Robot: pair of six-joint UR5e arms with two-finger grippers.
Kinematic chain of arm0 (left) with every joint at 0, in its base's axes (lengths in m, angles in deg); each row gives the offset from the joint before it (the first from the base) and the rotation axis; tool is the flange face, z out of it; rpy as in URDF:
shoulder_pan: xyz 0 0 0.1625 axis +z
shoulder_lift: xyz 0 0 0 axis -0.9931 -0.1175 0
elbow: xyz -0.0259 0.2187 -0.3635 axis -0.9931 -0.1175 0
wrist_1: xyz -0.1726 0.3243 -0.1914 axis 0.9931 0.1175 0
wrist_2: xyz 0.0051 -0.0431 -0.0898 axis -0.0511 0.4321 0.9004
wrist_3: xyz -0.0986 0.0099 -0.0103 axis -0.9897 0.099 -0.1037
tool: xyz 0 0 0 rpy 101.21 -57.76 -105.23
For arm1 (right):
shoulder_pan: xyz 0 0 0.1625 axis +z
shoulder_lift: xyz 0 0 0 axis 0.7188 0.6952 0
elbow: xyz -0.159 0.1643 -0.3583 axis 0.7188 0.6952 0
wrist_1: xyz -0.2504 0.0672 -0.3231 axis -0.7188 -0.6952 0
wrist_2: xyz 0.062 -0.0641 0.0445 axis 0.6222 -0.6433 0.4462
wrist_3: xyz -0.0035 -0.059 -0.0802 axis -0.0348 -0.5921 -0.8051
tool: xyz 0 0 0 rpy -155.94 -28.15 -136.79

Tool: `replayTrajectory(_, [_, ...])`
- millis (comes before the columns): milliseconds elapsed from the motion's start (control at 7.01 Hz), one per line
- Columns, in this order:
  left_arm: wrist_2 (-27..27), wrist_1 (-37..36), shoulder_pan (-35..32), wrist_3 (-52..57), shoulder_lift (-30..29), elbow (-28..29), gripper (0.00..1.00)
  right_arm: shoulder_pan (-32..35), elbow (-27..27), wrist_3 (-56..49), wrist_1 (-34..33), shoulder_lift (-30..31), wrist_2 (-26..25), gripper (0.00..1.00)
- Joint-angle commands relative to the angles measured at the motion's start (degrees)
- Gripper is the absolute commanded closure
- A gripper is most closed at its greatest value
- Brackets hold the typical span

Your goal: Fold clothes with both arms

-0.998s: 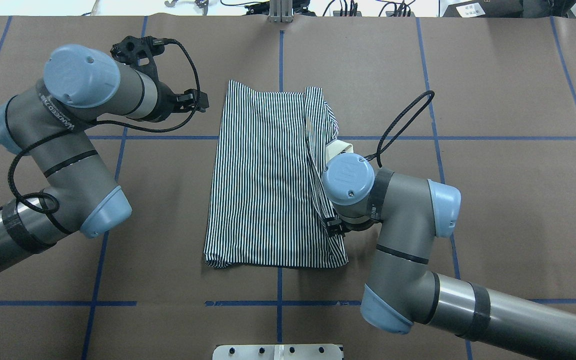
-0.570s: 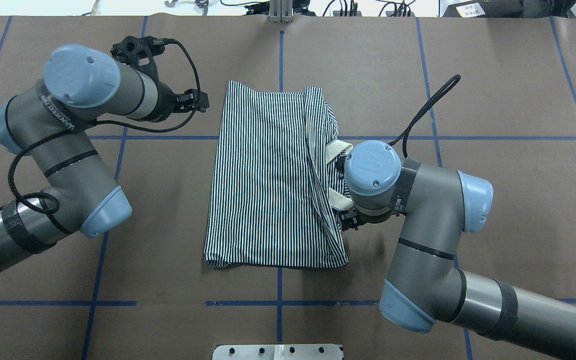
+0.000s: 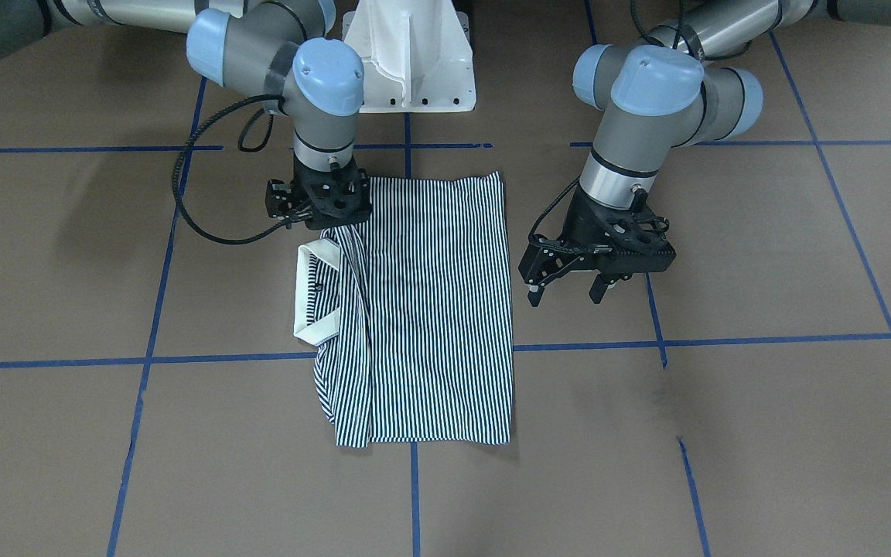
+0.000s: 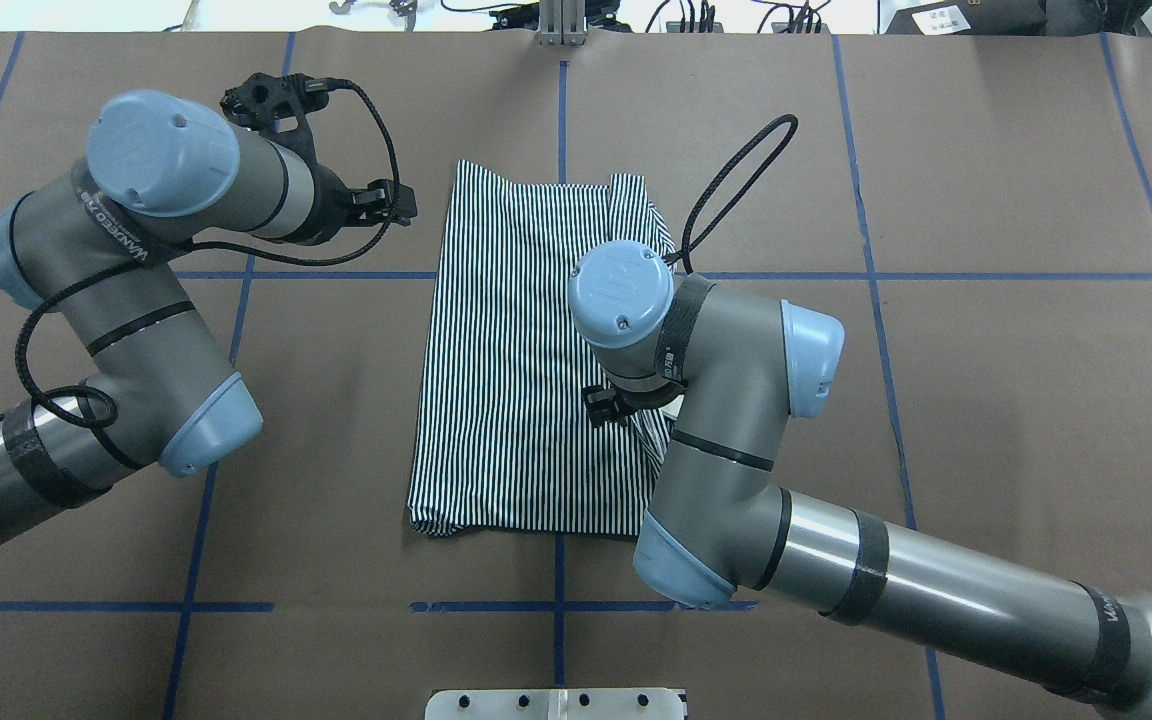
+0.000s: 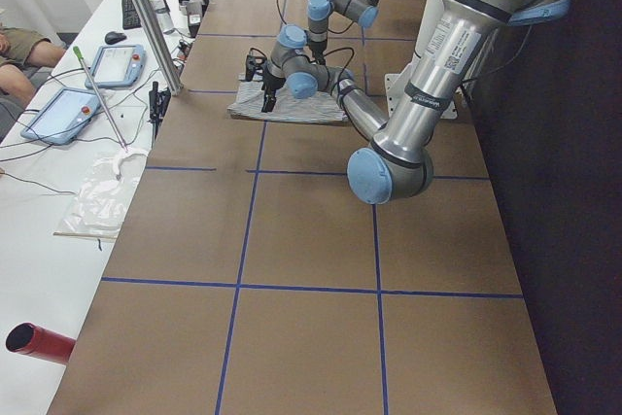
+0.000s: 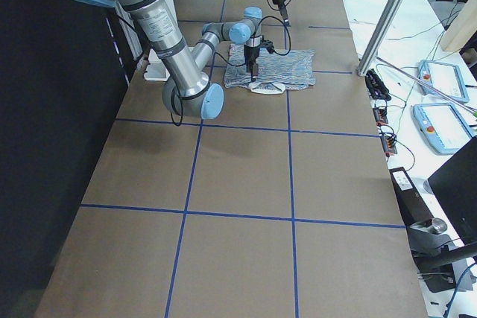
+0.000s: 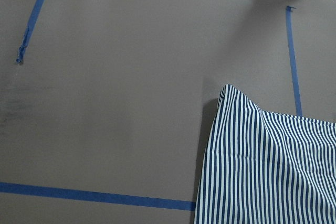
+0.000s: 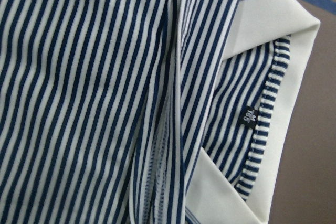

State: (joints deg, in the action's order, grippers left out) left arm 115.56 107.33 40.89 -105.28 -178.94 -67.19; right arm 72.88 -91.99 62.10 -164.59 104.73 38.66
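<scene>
White pedestal base [image 3: 408, 62]: at the robot's edge of the table, on the centre tape line
Brown table [image 4: 986, 400]: paper-covered, marked into squares by blue tape lines [image 4: 936, 275]
Right arm [image 4: 736, 430]: reaches in from the robot's right, elbow bent, wrist pointing straight down over the shirt's right-hand part
Right gripper [image 3: 320, 216]: over the near right part of the polo shirt, close to the collar; I cannot tell from any view whether its fingers are spread or pinching the cloth
Polo shirt [image 4: 516, 380]: navy-and-white stripes, lying flat mid-table as a rough rectangle, across the centre tape line; a narrow strip along its right edge is folded over the top
Collar [image 3: 308, 298]: cream, sticking out past the shirt's right edge and resting on the paper; the right wrist view shows it close, with a small dark label [image 8: 248, 114] inside
Left arm [image 4: 136, 300]: comes in from the robot's left, bent back on itself
Left gripper [image 3: 564, 296]: fingers spread wide with nothing between them, over bare paper just beside the shirt's left edge, not touching it
Metal post [image 4: 561, 25]: upright at the table's far edge, with cables behind it
</scene>
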Motion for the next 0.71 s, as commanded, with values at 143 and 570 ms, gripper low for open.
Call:
replayTrajectory(143, [0.0, 0.0, 0.0, 0.02, 0.01, 0.0, 0.0, -0.47, 2.02, 0.0, 0.45, 0.01, 0.24, 0.0])
replayTrajectory(570, [0.0, 0.0, 0.0, 0.02, 0.01, 0.0, 0.0, -0.83, 2.02, -0.08, 0.36, 0.89, 0.33, 0.0])
